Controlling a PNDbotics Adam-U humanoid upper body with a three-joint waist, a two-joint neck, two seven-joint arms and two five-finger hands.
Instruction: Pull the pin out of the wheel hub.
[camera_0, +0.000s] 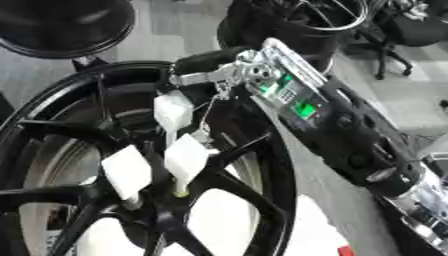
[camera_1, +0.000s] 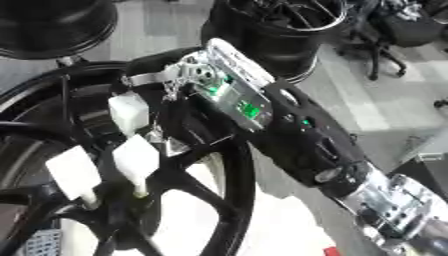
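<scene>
Wheel (camera_0: 262, 200): black, spoked, fills the lower left of both views, rim arcing up past the centre.

Hub (camera_0: 166, 210): dark, low in the wheel where the spokes meet.

Pin (camera_0: 180, 189): pale yellowish stem, standing in the hub, just below its own white block-shaped head.

Right robot hand (camera_0: 188, 150): over the wheel's spokes, above the hub. Dark metallic fingers reach toward the hub; one white head sits at the top of the pin, another (camera_0: 127, 172) pin's head just to the left of it, a third (camera_0: 173, 112) pin's higher up, at the fingers. Whether the fingers actually pinch that third pin cannot be told.

Right arm (camera_0: 350, 135): black with silver plates and green lights, running from the lower right corner up across the wheel's rim to the hand.

Second rim (camera_0: 66, 25): dark, round, beyond the wheel at the upper left.
</scene>
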